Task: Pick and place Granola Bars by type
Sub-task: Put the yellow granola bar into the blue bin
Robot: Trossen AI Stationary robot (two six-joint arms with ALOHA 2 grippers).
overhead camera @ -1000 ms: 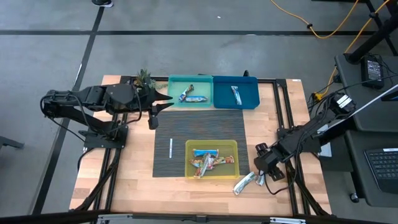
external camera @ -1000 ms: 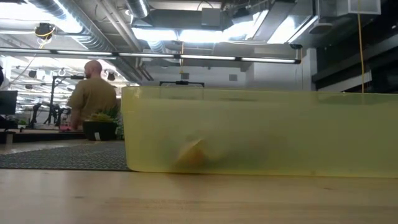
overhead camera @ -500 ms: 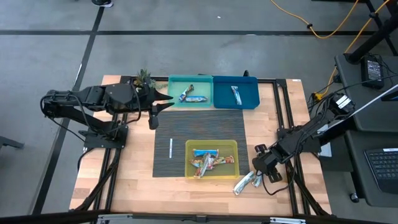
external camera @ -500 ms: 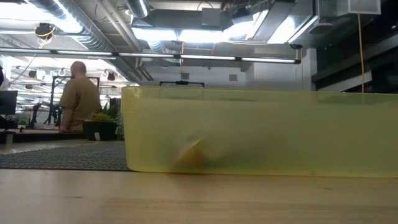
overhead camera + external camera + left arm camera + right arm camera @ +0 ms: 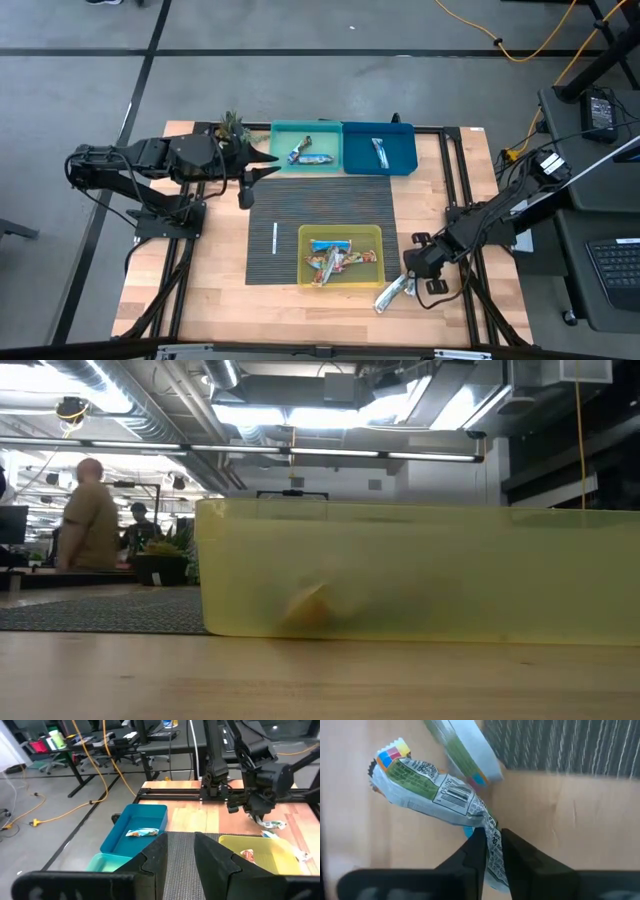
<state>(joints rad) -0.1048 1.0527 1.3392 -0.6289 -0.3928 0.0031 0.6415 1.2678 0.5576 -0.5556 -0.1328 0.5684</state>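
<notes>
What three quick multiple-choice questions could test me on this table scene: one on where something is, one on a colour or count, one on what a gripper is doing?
1. Where does the right gripper work?
A. over the teal tray
B. on the bare wood beside the yellow tray
C. above the plant

2. How many bars lie in the blue tray?
A. one
B. three
C. five

3. What is the right gripper doing?
A. hanging wide open
B. pinching a bar's wrapper
C. holding the white stick

Answers:
1 B: the high view shows it beside the yellow tray, at the loose bars on the wood.
2 A: a single bar lies in it.
3 B: the right wrist view shows its fingers closed on the silver wrapped bar. The left gripper waits by the teal tray.
</notes>
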